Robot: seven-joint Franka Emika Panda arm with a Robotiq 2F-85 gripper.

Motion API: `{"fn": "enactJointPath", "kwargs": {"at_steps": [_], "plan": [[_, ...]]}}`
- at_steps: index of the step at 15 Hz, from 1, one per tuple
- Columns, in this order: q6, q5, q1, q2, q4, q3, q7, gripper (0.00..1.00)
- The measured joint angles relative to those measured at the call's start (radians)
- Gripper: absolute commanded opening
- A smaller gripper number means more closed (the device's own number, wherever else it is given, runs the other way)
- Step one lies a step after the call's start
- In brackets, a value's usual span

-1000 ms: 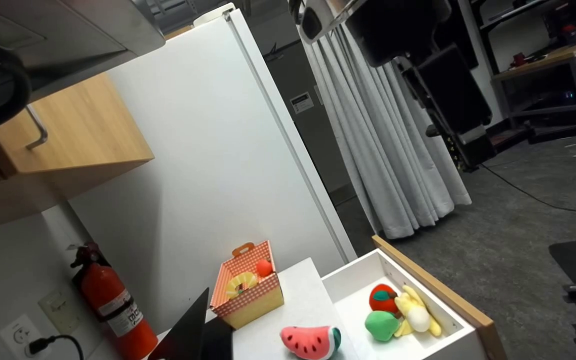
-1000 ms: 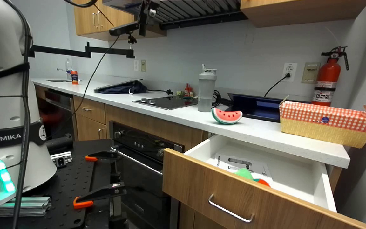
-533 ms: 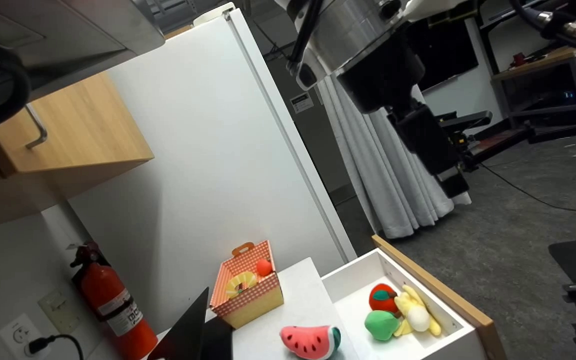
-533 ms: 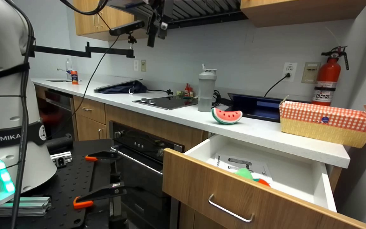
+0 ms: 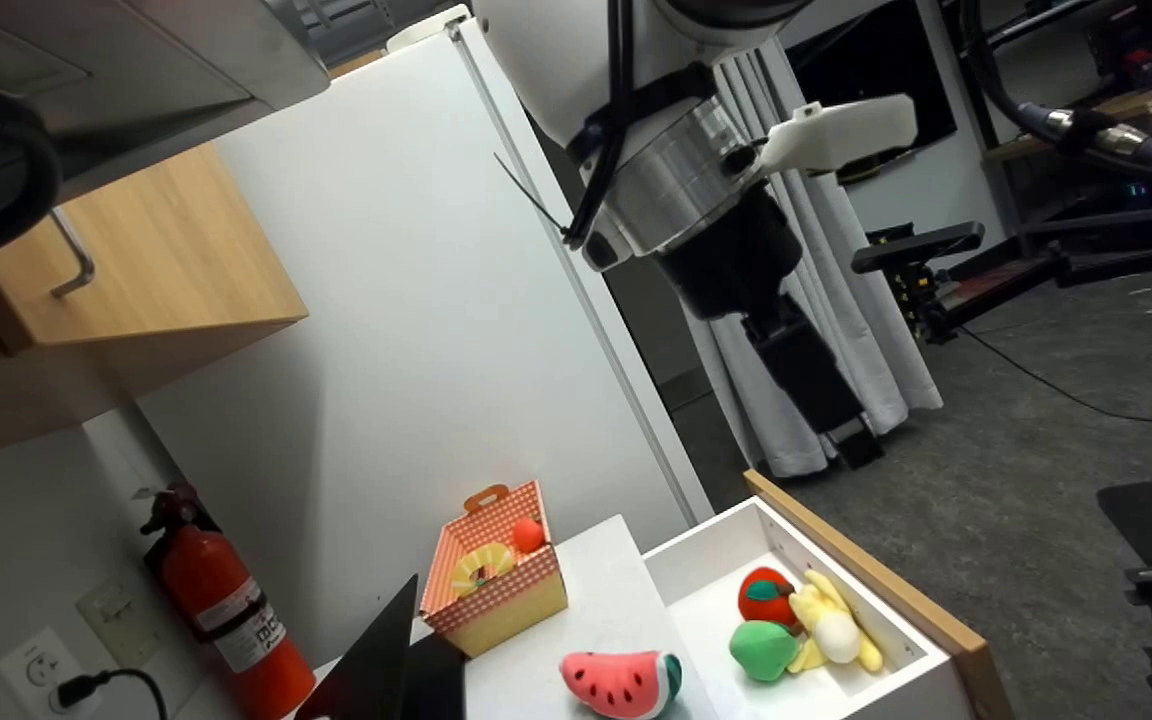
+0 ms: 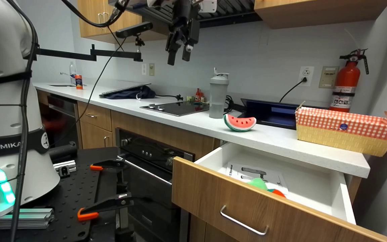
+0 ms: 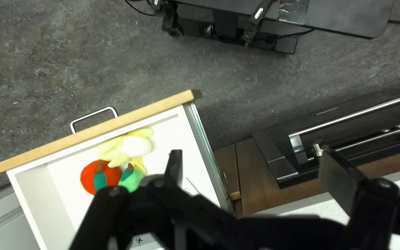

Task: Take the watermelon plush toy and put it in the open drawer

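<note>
The watermelon plush toy [image 5: 621,684] lies on the white counter beside the open drawer; it also shows in an exterior view [image 6: 240,123], red face with dark seeds and green rim down. It is out of the wrist view. The open drawer [image 5: 871,565] has white sides and a wood front; it also shows in an exterior view [image 6: 213,188] and the wrist view [image 7: 89,133]. My gripper [image 6: 179,61] is open and empty, high above the counter. In the wrist view the fingers [image 7: 250,161] are wide apart, with the drawer below the left finger.
A red plush fruit [image 5: 765,596], a green plush [image 5: 763,651] and a yellow plush [image 5: 836,637] lie in the drawer. A checkered basket [image 6: 348,129], a dark laptop [image 6: 270,114] and a shaker bottle [image 6: 218,97] stand around the toy. A range hood [image 6: 213,11] hangs above.
My gripper has come down and towards the counter, moving down-left in an exterior view and down-right in an exterior view. The toy and the drawer have not moved.
</note>
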Motion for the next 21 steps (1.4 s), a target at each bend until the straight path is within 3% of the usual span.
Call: {"fn": "enactJointPath", "kwargs": {"at_steps": [10,21], "plan": [[0.275,-0.013,-0.01,0.116,-0.033,-0.045,-0.014,1.0],[0.663,0.005,-0.01,0.207,-0.07,-0.054,-0.004,1.0]]}}
